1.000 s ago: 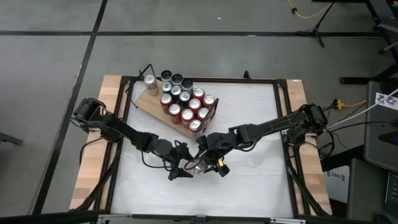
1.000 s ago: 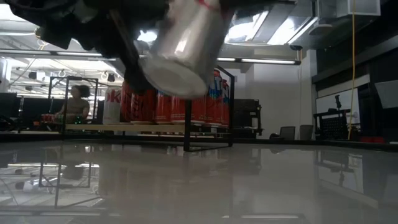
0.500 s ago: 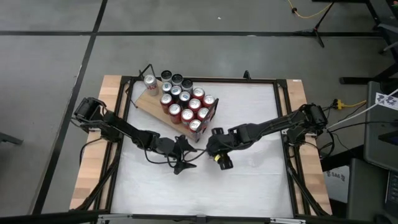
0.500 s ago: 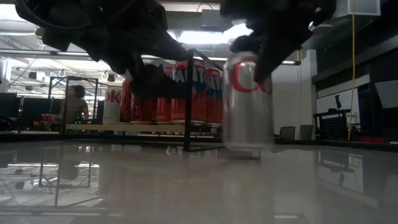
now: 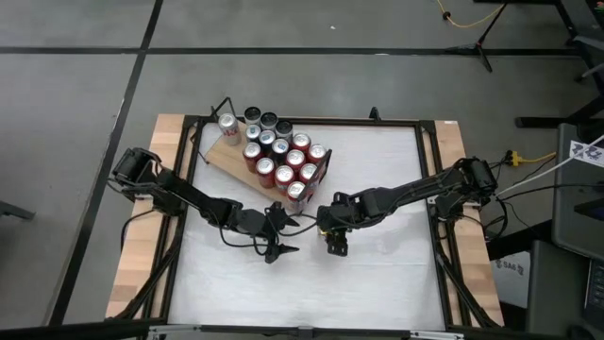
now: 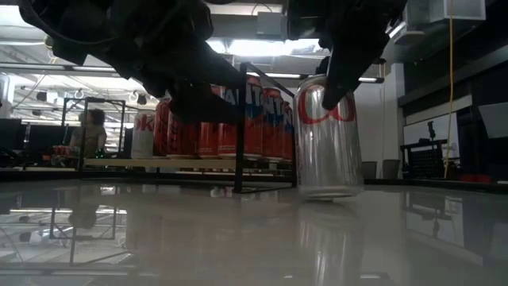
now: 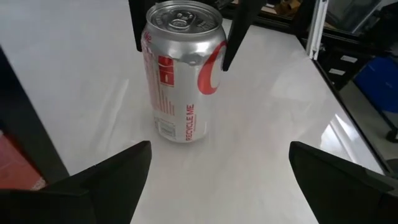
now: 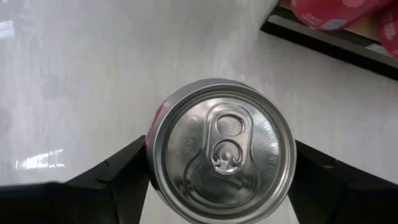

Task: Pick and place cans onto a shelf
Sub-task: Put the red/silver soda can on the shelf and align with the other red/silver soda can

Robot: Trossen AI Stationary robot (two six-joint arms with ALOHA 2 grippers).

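Already about a dozen mostly red aluminium cans (image 5: 280,156) crowd the light-brown wooden shelf (image 5: 223,158). One silver can (image 6: 328,137) stands upright mid-tabletop, right end effector (image 8: 219,180) straddling it; left end effector (image 7: 219,168) gapes empty beside.

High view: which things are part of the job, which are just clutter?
Job:
silver can, upright on the table, right claw around it
red cans on the shelf
left claw, open, empty

Not job:
yellow cable on the floor
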